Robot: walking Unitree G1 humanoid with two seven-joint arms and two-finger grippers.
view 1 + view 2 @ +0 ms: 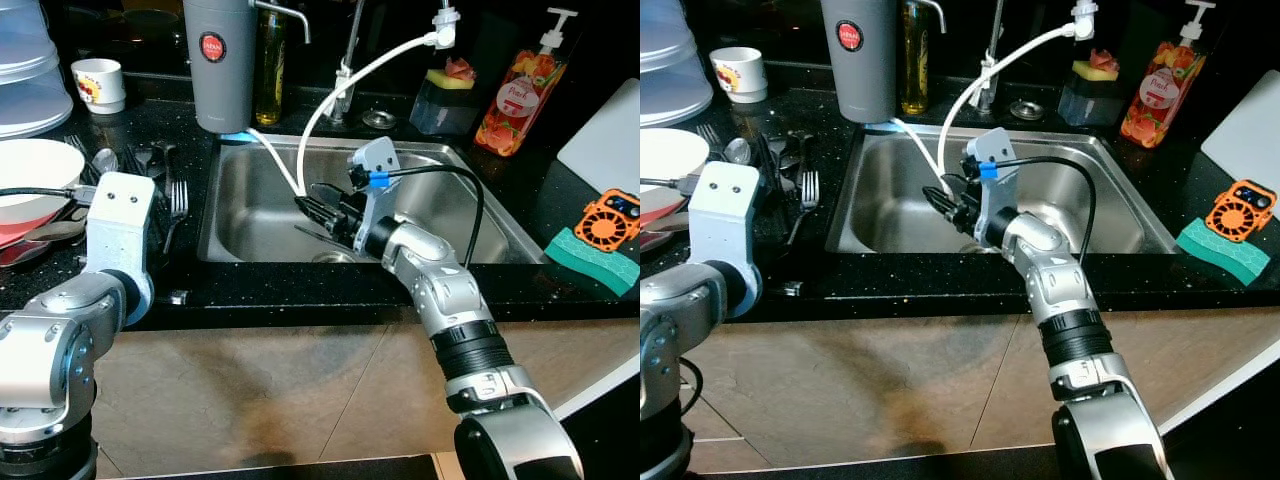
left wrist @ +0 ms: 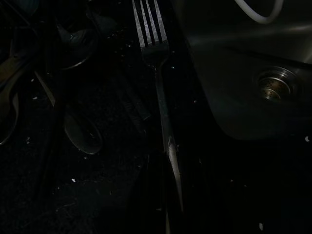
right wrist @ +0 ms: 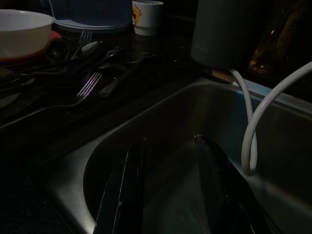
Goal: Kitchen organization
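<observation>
My right gripper is held level above the steel sink. In the right wrist view its two black fingers stand apart, open, with nothing between them, high above the basin floor. A white hose hangs into the sink right beside it. A fork and several spoons lie on the black counter left of the sink. My left arm hovers over that cutlery, and the fork lies straight ahead in the left wrist view.
A grey canister stands at the sink's back left corner. A white bowl on stacked plates and a cup sit far left. A soap bottle, green sponge, orange fan and white board are on the right.
</observation>
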